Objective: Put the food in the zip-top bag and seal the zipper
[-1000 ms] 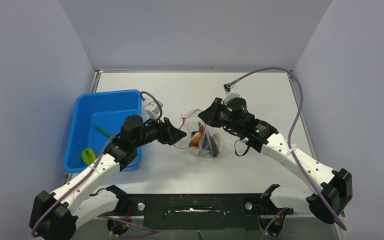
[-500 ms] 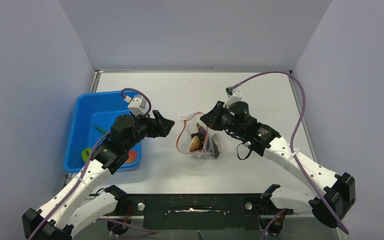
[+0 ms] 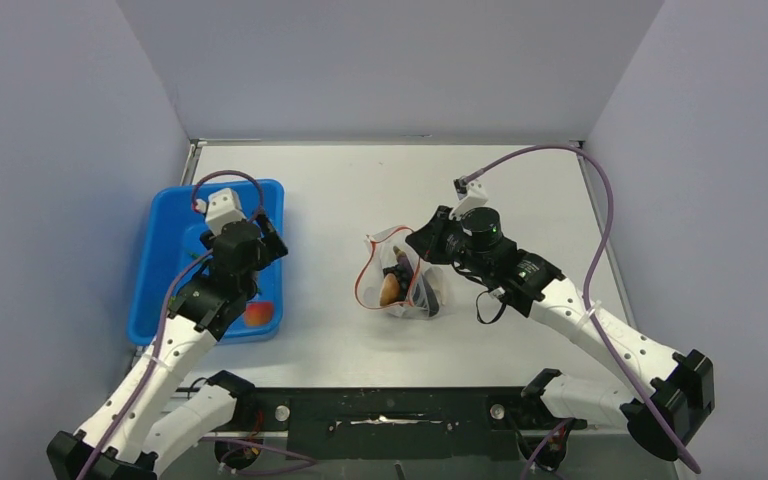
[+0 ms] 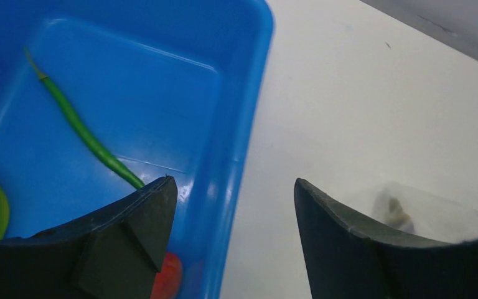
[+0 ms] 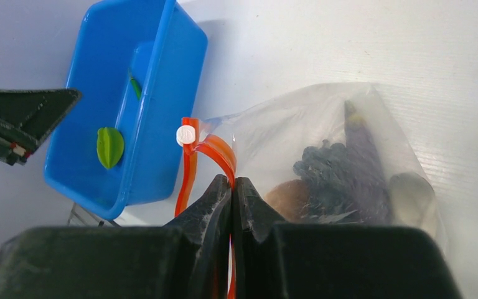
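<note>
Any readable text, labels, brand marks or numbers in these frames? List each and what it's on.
No legible text in any view.
The blue tray: plain, no label visible.
The zip-top bag and its zipper: no print visible.
The white tab on the zipper: faint marks, too small to read.

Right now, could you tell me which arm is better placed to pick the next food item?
Left. Its jaws stand open above the blue tray, near the green pod and orange-red fruit. The right arm's jaws are shut on the zipper.
</note>
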{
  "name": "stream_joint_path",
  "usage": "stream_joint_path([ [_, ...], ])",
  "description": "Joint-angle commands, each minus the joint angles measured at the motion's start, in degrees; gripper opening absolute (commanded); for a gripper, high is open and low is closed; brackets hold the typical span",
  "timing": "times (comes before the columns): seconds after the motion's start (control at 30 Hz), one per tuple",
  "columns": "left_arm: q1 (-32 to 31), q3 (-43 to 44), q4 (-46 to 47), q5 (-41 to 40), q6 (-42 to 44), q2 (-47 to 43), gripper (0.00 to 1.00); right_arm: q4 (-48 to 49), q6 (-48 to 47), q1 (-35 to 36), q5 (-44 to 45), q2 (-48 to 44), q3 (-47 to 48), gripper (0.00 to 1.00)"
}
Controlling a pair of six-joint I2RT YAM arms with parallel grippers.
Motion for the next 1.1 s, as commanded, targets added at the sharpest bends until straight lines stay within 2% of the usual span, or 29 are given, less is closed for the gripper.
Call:
stream_joint_path([
  [0.0, 9.41, 4.29, -3.04, -6.3, -2.57, 1.93, 0.63, 1.97, -2.32, -0.56, 1.54, -1.71, 0.72, 0.0],
  [0.17, 23.4, 3.76, -1.14, 3.04, -2.86, 5.5, 0.46, 1.73, -2.82, -0.64, 1.41, -1.92, 1.2, 0.0],
  [0.3, 31.71, 2.08, 0.6, 6.61, -4.0, 9.55, 0.41, 2.72, -2.21, -0.63, 1.44, -2.54, 0.25, 0.0],
  [0.5, 41.16, -1.27, 4.5, 10.56, -4.89, 17.59, 0.4, 4.0, -1.85, -0.81, 0.41, -2.92, -1.28, 0.0],
  [0.87, 47.76, -2.82, 13.13, 18.58, -2.8, 27.79, 0.38, 3.2, -4.14, -1.39, 1.49, -6.09, -1.74, 0.0],
  [1.07, 49.28, 0.54, 14.34, 22.06, -2.93, 35.27, 0.38, 3.25, -4.63, -1.62, 1.64, -7.46, -2.12, 0.0],
])
